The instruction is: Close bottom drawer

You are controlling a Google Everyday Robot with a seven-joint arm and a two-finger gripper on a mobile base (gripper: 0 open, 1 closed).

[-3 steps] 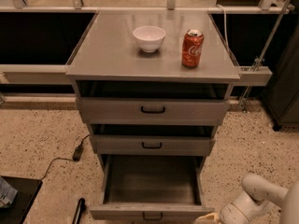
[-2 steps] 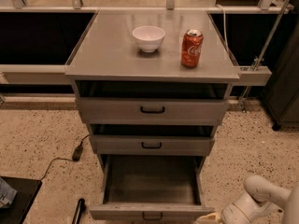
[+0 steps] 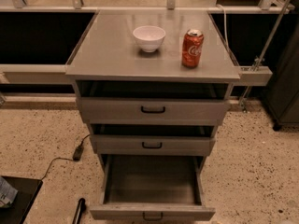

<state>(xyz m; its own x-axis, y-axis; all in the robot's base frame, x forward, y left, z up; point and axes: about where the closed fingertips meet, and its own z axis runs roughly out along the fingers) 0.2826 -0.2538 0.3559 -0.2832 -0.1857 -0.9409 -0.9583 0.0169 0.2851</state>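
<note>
The bottom drawer (image 3: 152, 213) of the grey metal cabinet is pulled far out toward the camera. Its narrow front panel with a small black handle (image 3: 153, 216) sits at the lower edge of the view. Its deep grey box (image 3: 152, 178) is empty. The middle drawer (image 3: 152, 145) and the top drawer (image 3: 152, 110) stand a little way out, each with a dark gap above it. The gripper is not in view, and no part of the arm shows.
A white bowl (image 3: 149, 37) and a red soda can (image 3: 192, 48) stand on the cabinet top (image 3: 107, 55). A black cable and plug (image 3: 77, 151) lie on the speckled floor at the left. A dark object (image 3: 78, 211) lies beside the drawer's left front corner. A dark cabinet (image 3: 285, 92) stands at right.
The white arm and gripper that showed at the lower right corner have left the view. The drawers, bowl and can have not moved.
</note>
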